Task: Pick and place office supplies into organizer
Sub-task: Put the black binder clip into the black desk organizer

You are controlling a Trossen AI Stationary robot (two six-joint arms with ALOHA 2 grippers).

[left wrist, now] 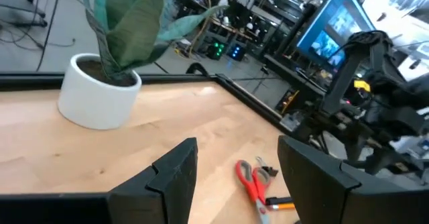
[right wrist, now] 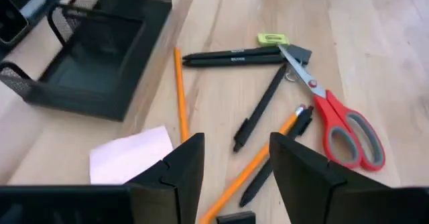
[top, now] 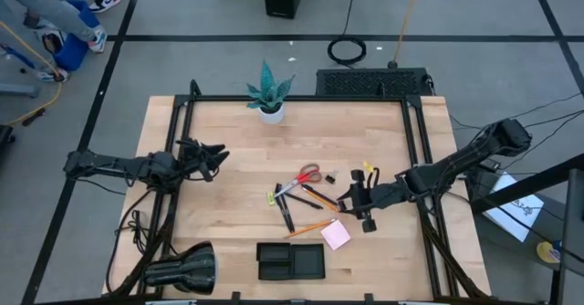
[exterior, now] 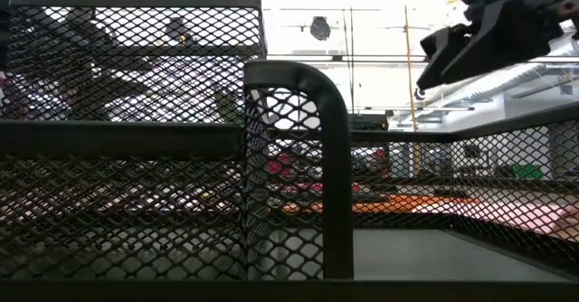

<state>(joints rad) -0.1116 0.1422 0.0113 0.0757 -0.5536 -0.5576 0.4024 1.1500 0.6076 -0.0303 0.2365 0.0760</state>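
The supplies lie in a loose pile at the table's middle: red-handled scissors (top: 307, 175) (right wrist: 342, 120) (left wrist: 253, 181), black pens (right wrist: 238, 58), orange pencils (right wrist: 180, 93), a pale pink note pad (top: 335, 235) (right wrist: 132, 154), a small yellow piece (right wrist: 272, 39). The black mesh organizer (top: 290, 260) (right wrist: 90, 53) sits by the near edge. My right gripper (top: 351, 198) (right wrist: 234, 170) hovers open just right of the pile, above a pencil and a pen. My left gripper (top: 217, 156) (left wrist: 238, 177) waits open at the left side, touching nothing.
A potted teal plant (top: 269, 95) (left wrist: 110, 56) stands at the far edge. A black rounded cylinder (top: 182, 268) lies at the near left corner. Black frame rails (top: 173, 159) run along the table's sides. The low view looks through the organizer's mesh (exterior: 136, 139).
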